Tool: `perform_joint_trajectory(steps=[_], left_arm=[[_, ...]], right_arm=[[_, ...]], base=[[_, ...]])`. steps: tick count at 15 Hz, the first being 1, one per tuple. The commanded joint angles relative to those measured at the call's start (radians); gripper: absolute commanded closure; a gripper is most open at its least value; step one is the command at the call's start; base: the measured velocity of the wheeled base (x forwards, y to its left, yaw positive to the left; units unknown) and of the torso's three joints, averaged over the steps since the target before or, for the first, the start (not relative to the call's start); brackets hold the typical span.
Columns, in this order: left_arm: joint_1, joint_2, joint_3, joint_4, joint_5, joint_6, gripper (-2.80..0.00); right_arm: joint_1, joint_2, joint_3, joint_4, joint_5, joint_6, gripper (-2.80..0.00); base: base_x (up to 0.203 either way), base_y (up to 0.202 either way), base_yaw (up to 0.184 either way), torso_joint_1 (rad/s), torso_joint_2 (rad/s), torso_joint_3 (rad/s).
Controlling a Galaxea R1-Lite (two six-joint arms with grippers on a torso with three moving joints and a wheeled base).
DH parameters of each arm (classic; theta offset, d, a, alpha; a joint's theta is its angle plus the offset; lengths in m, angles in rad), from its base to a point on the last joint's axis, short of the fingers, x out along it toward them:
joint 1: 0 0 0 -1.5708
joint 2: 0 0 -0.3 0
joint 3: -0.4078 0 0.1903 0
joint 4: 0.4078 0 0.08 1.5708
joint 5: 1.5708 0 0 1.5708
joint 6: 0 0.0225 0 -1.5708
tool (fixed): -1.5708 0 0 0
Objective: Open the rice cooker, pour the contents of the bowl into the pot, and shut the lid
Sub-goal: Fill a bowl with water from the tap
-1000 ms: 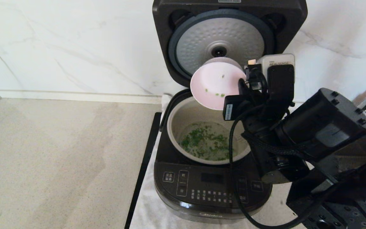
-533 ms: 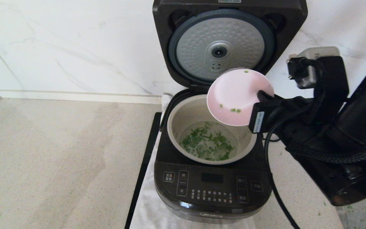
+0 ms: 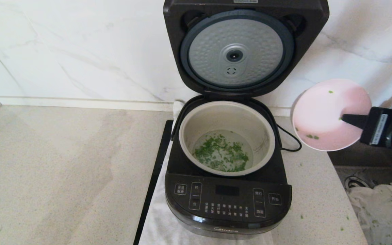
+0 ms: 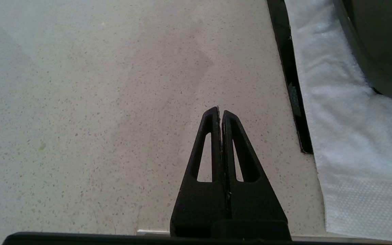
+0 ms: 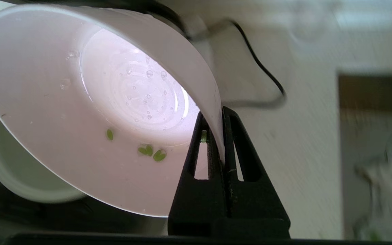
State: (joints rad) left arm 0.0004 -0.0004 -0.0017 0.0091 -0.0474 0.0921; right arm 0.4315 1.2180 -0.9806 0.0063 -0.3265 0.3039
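The right gripper point(image 3: 347, 119), still clenched on the emptied bowl point(image 3: 322, 115), has swung it clear of the pot point(image 3: 264, 136), so only closing the lid point(image 3: 245, 51) remains.

Right claw point(image 5: 220, 117): two matte black tapered fingers point(image 5: 201, 149), each pierced by a long triangular slot, rising from a broad black base. In the head view its black housing bears a white label printed with dark text, and a black cable curves beside it. Left claw point(image 4: 220, 114): identical black slotted fingers on the same wedge-shaped base.
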Motion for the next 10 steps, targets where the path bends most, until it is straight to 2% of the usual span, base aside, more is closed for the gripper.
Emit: perform_joint_trajectory(steps=[1,4,6,8,10], left_arm=[[0.0,-0.001,0.0,0.0,-0.001,0.002,0.0],[0.001,-0.001,0.0,0.0,0.0,0.002,0.0],[0.0,-0.001,0.0,0.0,0.0,0.002,0.0],[0.001,-0.001,0.0,0.0,-0.002,0.002,0.0],[0.0,-0.001,0.0,0.0,0.0,0.002,0.0]], right_arm=[[-0.22,-0.063,-0.024,0.12,0.222,0.02,0.0],[-0.539,-0.05,-0.036,0.232,0.498,0.028,0.0],[-0.761,0.009,-0.052,0.284,0.649,0.023,0.0],[-0.942,0.141,-0.078,0.328,0.743,0.014,0.0],[-1.065,0.274,-0.109,0.35,0.78,0.01,0.0]], base=[[0.0,0.0,0.0,0.0,0.0,0.0],[0.0,0.0,0.0,0.0,0.0,0.0],[0.0,0.0,0.0,0.0,0.0,0.0],[0.0,0.0,0.0,0.0,0.0,0.0],[0.0,0.0,0.0,0.0,0.0,0.0]])
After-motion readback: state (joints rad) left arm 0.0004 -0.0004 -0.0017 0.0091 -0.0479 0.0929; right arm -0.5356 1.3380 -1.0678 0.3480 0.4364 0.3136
